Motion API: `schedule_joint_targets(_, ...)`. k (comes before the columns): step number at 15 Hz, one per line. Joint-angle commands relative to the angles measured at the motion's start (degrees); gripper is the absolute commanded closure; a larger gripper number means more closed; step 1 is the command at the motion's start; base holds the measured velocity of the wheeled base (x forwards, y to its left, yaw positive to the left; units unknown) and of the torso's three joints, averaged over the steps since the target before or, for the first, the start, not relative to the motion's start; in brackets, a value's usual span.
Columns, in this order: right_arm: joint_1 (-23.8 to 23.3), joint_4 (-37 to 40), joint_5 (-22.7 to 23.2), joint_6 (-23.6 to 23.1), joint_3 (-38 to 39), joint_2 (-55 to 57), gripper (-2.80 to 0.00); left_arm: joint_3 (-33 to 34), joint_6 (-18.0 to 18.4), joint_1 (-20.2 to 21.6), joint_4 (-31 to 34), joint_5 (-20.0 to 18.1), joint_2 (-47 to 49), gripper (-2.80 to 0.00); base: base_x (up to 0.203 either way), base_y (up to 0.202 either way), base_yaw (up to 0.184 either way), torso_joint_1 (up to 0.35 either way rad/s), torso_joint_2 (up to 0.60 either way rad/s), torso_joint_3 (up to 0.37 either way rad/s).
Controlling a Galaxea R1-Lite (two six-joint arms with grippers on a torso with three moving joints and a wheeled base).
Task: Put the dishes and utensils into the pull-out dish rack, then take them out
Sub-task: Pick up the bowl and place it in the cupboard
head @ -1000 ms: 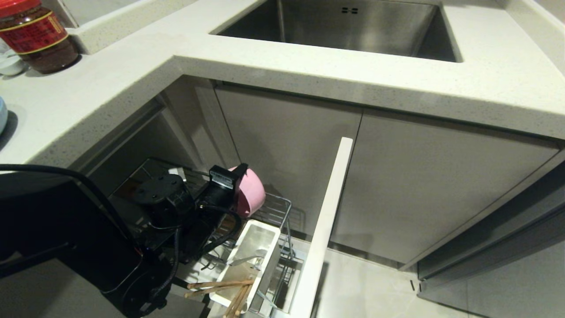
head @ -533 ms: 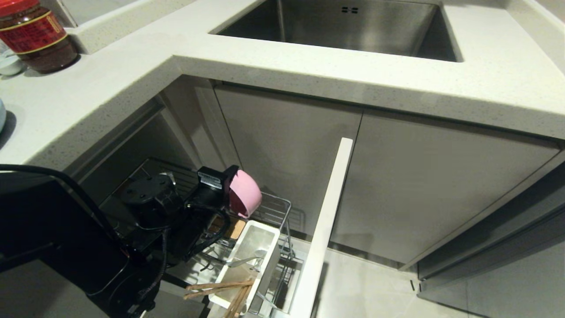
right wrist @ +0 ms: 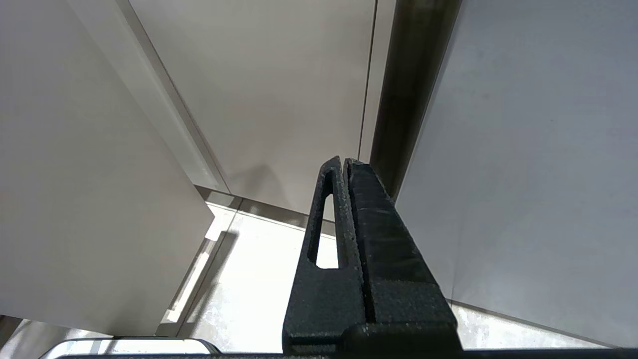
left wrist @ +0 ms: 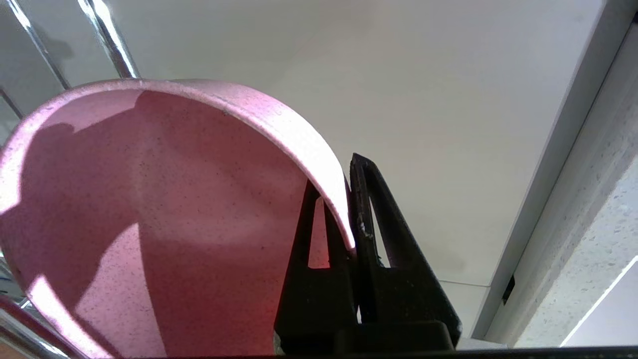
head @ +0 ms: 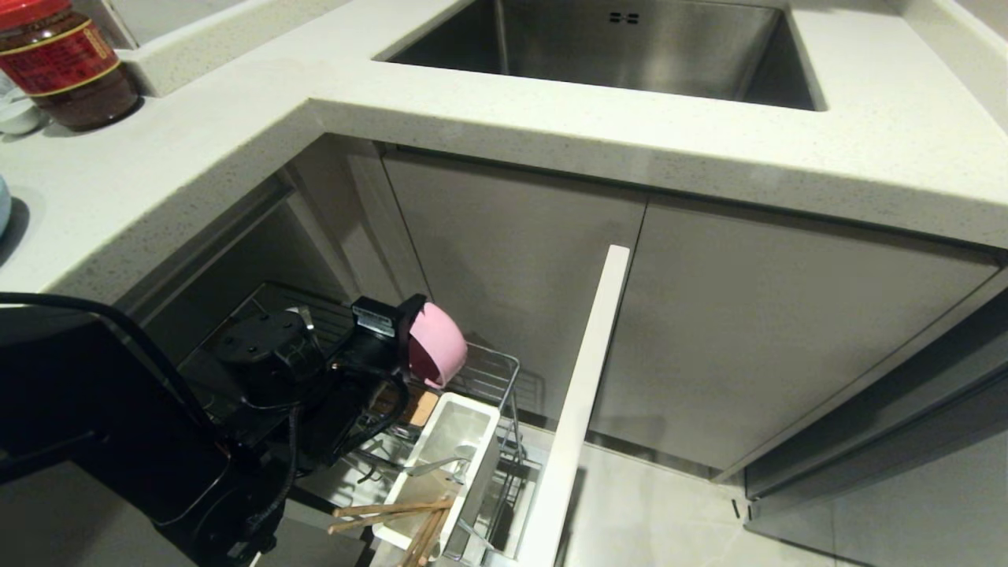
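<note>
My left gripper (head: 407, 340) is shut on the rim of the pink bowl (head: 437, 343) and holds it on edge just above the back of the pull-out dish rack (head: 508, 376). In the left wrist view one finger lies inside the bowl (left wrist: 149, 224) and the other outside it, so the left gripper (left wrist: 339, 199) pinches the rim. The wooden chopsticks (head: 394, 510) and the metal fork (head: 435, 466) lie in the rack's white utensil holder (head: 482, 457). A sliver of a light blue dish (head: 3, 206) shows at the counter's left edge. My right gripper (right wrist: 343, 162) is shut and empty, facing cabinet doors.
The rack's pale front panel (head: 584, 394) stands out from the cabinet on the right. Overhead runs the speckled countertop (head: 236, 150) with the steel sink (head: 630, 47). A red-labelled jar (head: 67, 63) and a small white dish (head: 20, 116) stand at the back left.
My left gripper has shifted slightly left with the pink bowl, and the bowl has turned a little so that more of its inside shows. The right arm has not moved.
</note>
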Motion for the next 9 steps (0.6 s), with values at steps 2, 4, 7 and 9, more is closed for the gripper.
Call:
schedule_joint_targets(2,0.01,-0.04,0.01,0.02,1.49,-0.04,0.0,0.58,-0.47,0.2,-0.38,0.2,0.66,0.0,0.0,0.0,0.0,0.0,0.0,0.0)
schedule_joint_targets(4,0.01,-0.04,0.01,0.02,1.49,-0.04,0.0,0.58,-0.47,0.2,-0.38,0.34,1.17,0.0,0.0,0.0,0.0,0.0,0.0,0.0)
schedule_joint_targets(7,0.01,-0.04,0.01,0.02,1.49,-0.04,0.0,0.58,-0.47,0.2,-0.38,0.65,1.77,0.0,0.0,0.0,0.0,0.0,0.0,0.0)
schedule_joint_targets(9,0.01,-0.04,0.01,0.02,1.49,-0.04,0.0,0.58,-0.47,0.11,-0.38,0.65,1.88,0.0,0.0,0.0,0.0,0.0,0.0,0.0)
